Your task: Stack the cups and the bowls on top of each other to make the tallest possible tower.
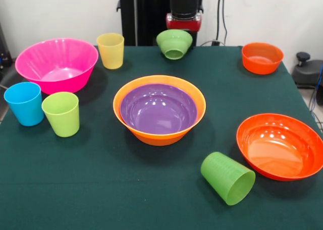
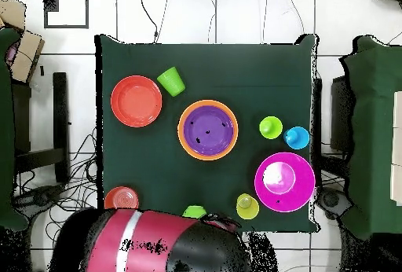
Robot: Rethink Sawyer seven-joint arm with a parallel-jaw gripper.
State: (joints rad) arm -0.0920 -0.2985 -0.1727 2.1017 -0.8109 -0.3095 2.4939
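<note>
My gripper (image 1: 175,38), top centre, is at the small green bowl (image 1: 174,43); grip unclear. Risk: off-centre release over purple bowl (image 1: 158,109) tips it.

no readable text, labels or numbers on anything here

Bowls, e.g. purple bowl (image 1: 158,109): glossy smooth plastic, showing light reflections. Cups, e.g. darker green cup (image 1: 228,178): translucent ribbed plastic. Table cover (image 1: 101,189): matt dark green cloth.
</note>
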